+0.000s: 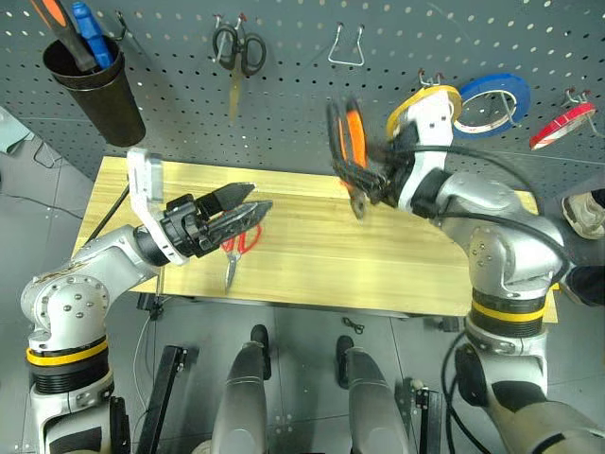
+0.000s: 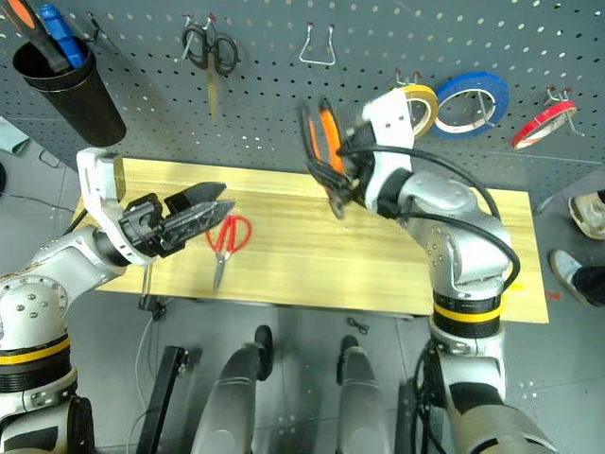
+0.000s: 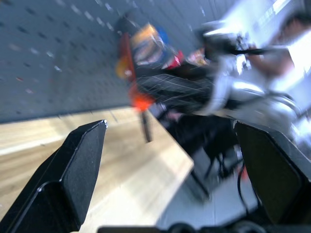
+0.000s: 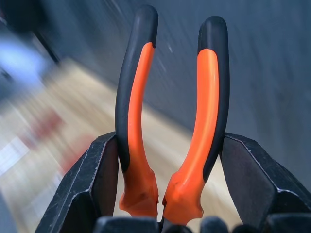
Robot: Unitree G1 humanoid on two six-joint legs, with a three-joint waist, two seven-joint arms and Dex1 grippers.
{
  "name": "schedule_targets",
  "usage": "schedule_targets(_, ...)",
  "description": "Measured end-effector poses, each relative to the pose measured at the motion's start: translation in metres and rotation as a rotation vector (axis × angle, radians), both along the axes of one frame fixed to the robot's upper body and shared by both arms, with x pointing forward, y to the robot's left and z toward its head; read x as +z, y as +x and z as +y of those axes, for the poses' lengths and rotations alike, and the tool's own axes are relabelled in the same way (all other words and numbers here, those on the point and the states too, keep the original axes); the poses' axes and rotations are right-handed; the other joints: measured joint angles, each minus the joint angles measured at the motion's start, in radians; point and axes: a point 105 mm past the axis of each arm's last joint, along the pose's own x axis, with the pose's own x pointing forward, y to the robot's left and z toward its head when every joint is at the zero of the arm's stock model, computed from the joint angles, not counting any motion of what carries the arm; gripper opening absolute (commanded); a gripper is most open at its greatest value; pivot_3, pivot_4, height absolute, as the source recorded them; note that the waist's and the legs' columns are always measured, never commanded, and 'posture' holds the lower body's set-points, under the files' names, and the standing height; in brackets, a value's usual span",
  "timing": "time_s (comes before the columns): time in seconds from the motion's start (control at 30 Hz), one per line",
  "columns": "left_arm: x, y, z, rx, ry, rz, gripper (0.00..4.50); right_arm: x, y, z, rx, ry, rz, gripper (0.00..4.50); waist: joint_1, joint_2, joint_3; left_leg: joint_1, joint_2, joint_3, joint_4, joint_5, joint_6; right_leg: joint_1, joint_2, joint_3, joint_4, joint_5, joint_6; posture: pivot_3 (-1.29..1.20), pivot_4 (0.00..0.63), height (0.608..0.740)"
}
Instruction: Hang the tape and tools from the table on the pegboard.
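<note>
The right gripper (image 4: 165,184) is clamped on the pliers (image 1: 350,147), one finger outside each orange-and-black handle, holding them up off the table (image 1: 312,274) with the handles raised toward the pegboard (image 1: 284,104) and the steel nose pointing down. The step in hand looks to be hanging the pliers; next the handles probably have to be slipped over a free hook, perhaps the bare wire hook (image 1: 346,47) just up and left of them, which calls for a steady approach and a spread between the handles wide enough to straddle the peg. The left gripper (image 1: 248,214) hovers with its fingers wide and nothing between them, just above the red scissors (image 2: 227,241) lying on the near left of the table, likely its next pick. The red tape (image 1: 563,125) already hangs at the far right of the board, past the blue roll (image 1: 492,102). The pliers' nose is blurred, and a red-handled screwdriver cannot be made out.
</note>
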Motion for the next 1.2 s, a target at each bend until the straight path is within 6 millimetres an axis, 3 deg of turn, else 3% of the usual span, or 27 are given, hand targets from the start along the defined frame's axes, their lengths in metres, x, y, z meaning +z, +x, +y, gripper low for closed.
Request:
schedule_targets(0.1,0.033,0.002,0.0,0.053,-0.13,-0.066,4.5,0.059,-0.005,0.007,-0.08,0.09,-0.274,2.8,0.006,0.0,0.0,-0.003,0.0,-0.002,0.0,0.004,-0.001,0.0,0.0,-0.004,-0.002,0.002,0.002,0.13,0.418,0.74)
schedule_targets(0.17,0.043,0.004,0.0,0.077,-0.177,-0.09,4.5,0.091,-0.005,0.001,-0.158,0.131,-0.448,2.8,0.014,-0.001,-0.001,-0.002,0.0,-0.002,-0.001,0.005,-0.001,0.001,-0.001,-0.005,-0.002,0.002,0.003,0.14,0.421,0.74)
schedule_targets(0.23,0.048,0.006,-0.004,0.079,-0.201,-0.098,4.5,0.11,0.0,-0.007,-0.244,0.158,-0.573,2.8,0.023,-0.004,-0.002,-0.002,0.0,-0.002,-0.002,0.006,-0.001,0.001,0.0,-0.005,-0.003,0.003,0.001,0.14,0.421,0.74)
schedule_targets(0.4,0.048,0.009,-0.008,0.075,-0.199,-0.094,4.5,0.1,0.036,-0.02,-0.369,0.145,-0.605,2.8,0.031,-0.004,-0.002,-0.003,0.0,-0.002,-0.003,0.007,-0.002,0.001,0.0,-0.006,-0.003,0.006,-0.004,0.15,0.409,0.74)
schedule_targets(0.97,0.044,0.011,-0.005,0.088,-0.187,-0.064,4.5,0.093,0.049,-0.009,-0.391,0.193,-0.678,2.8,0.038,-0.004,-0.002,-0.003,0.0,-0.004,-0.004,0.008,-0.005,0.001,0.0,-0.008,-0.002,0.007,-0.005,0.16,0.414,0.74)
schedule_targets(1.0,0.044,0.011,-0.006,0.087,-0.184,-0.063,4.5,0.09,0.05,-0.009,-0.393,0.187,-0.673,3.84,0.038,-0.004,-0.002,-0.003,0.0,-0.004,-0.004,0.008,-0.005,0.001,0.0,-0.008,-0.002,0.007,-0.005,0.16,0.414,0.74)
schedule_targets(1.07,0.044,0.011,-0.006,0.088,-0.181,-0.063,4.5,0.085,0.051,-0.009,-0.39,0.183,-0.67,4.46,0.039,-0.004,-0.002,-0.003,0.0,-0.004,-0.004,0.008,-0.005,0.001,0.0,-0.008,-0.002,0.007,-0.005,0.17,0.419,0.74)
schedule_targets(1.2,0.042,0.011,-0.005,0.092,-0.174,-0.057,4.5,0.078,0.052,-0.013,-0.398,0.173,-0.655,4.46,0.042,-0.004,-0.002,-0.002,0.0,-0.004,-0.004,0.009,-0.005,0.001,0.0,-0.008,-0.002,0.007,-0.005,0.17,0.415,0.74)
